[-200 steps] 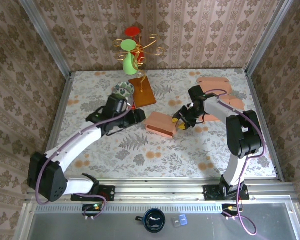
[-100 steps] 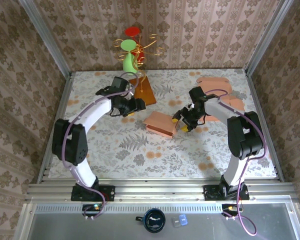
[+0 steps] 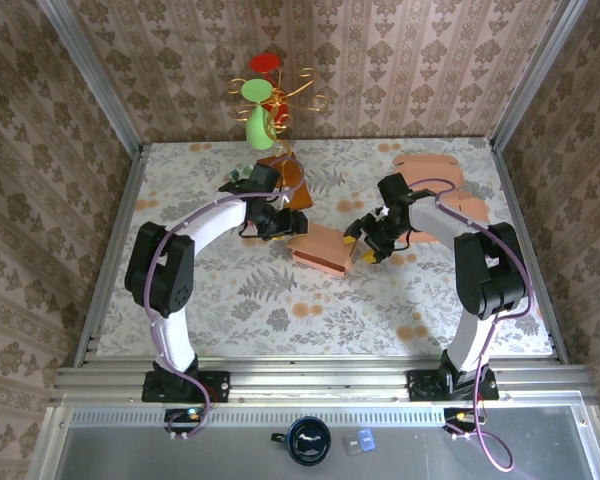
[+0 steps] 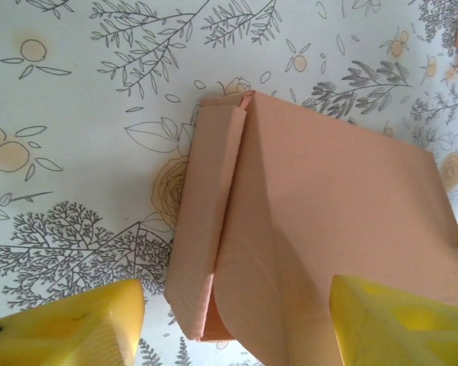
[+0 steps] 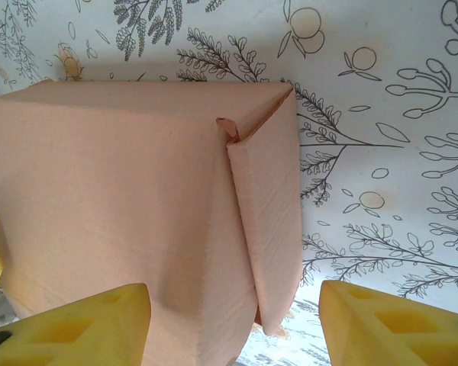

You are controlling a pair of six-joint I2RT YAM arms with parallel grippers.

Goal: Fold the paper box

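Paper box (image 3: 322, 248), pink and partly folded, lies flat at mid-counter (image 3: 230, 300). Left gripper (image 3: 278, 224) sits at the box's left end, right gripper (image 3: 360, 244) at its right end. Each has its jaws well apart, straddling a tucked side flap (image 4: 206, 221) and gripping nothing. Judgement: the opposed placement brackets the box so one end can be steadied while the other flap is pressed.

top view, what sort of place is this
Probably a robot test cell: wallpapered walls in a metal frame, a floral table, left arm and right arm bolted at its near edge, flanking a paper box.
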